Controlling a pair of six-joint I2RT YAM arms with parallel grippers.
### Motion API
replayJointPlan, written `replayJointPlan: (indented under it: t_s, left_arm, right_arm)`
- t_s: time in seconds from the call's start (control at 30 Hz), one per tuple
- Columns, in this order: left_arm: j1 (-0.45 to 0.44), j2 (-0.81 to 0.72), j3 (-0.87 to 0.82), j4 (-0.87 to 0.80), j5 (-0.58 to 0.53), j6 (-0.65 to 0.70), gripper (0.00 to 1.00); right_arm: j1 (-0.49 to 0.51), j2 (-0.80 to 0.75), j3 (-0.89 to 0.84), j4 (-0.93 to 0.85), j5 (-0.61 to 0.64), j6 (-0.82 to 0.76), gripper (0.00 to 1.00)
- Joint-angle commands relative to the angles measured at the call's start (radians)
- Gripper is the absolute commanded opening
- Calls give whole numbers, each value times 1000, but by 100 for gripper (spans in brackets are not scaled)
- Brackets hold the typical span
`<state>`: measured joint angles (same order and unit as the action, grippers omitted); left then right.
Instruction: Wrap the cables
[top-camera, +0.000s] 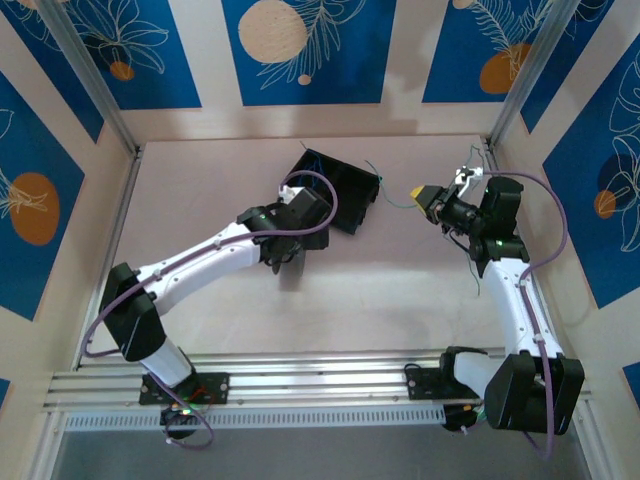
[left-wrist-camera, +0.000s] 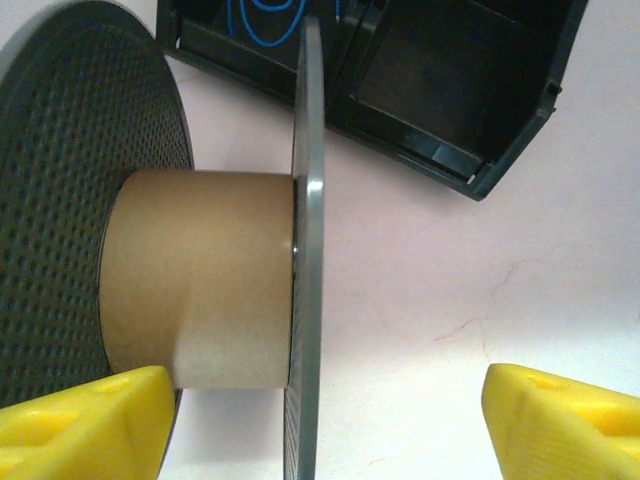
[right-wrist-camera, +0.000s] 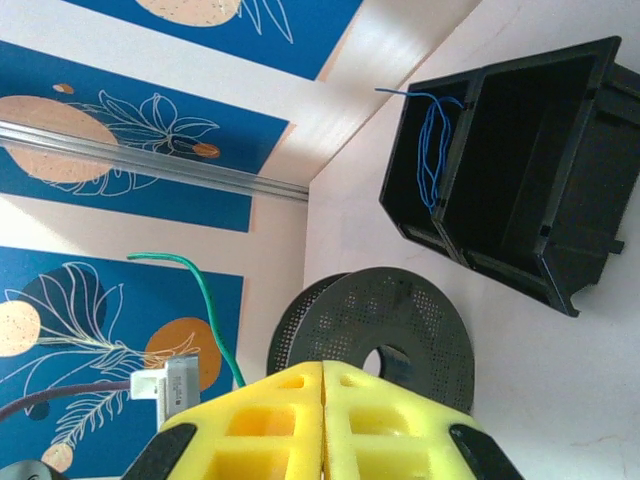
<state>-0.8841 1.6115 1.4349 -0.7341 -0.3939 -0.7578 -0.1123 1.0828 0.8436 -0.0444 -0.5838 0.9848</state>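
Note:
A black perforated spool (left-wrist-camera: 90, 200) with a brown cardboard core (left-wrist-camera: 200, 280) stands on its rims on the table. My left gripper (left-wrist-camera: 325, 420) is open, its yellow fingers (left-wrist-camera: 85, 425) on either side of the spool's right flange (left-wrist-camera: 305, 300), gripping nothing. In the top view this gripper (top-camera: 285, 262) hangs over the spool (top-camera: 291, 272). My right gripper (right-wrist-camera: 322, 400) is shut, and a thin green cable (right-wrist-camera: 205, 300) runs behind its left finger. It hovers at the right (top-camera: 425, 197), the green cable (top-camera: 398, 206) trailing from its tips. A blue cable (right-wrist-camera: 432, 140) lies coiled in the black tray (right-wrist-camera: 540, 150).
The two-compartment black tray (top-camera: 345, 195) lies tilted at the back centre, just beyond the spool; its right compartment (left-wrist-camera: 450, 90) holds nothing. A small white connector (right-wrist-camera: 165, 385) hangs beside the right gripper. Patterned walls close in the table on three sides.

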Motion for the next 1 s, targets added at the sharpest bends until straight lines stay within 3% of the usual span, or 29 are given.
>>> replayJointPlan:
  t_s: [0.0, 0.2, 0.3, 0.43, 0.5, 0.57, 0.67, 0.87, 0.97]
  left_arm:
    - [-4, -55, 43, -56, 6, 16, 85]
    - [47, -148, 51, -161, -21, 81, 91]
    - [101, -173, 3, -179, -4, 99, 88]
    - [160, -142, -56, -123, 125, 104, 73]
    - [164, -111, -56, -114, 143, 93, 58]
    - [167, -91, -59, -100, 144, 79, 35]
    - [174, -73, -73, -77, 146, 53, 31]
    - [184, -92, -137, 13, 192, -74, 10]
    - [186, -105, -167, 63, 205, -137, 8]
  right_arm:
    - [4, -18, -22, 0, -13, -15, 0]
    - [22, -29, -35, -2, -13, -17, 0]
    - [36, -33, -46, 1, -3, -17, 0]
    - [66, -35, -57, 2, 10, -14, 0]
    - [83, -42, -60, -4, 18, -13, 0]
    - [101, -53, -62, -15, 28, -14, 0]
    - [128, -66, -61, -31, 45, -19, 0]
    - [250, -90, -73, -52, 142, -17, 0]
    - [317, -98, -97, -29, 206, 8, 0]
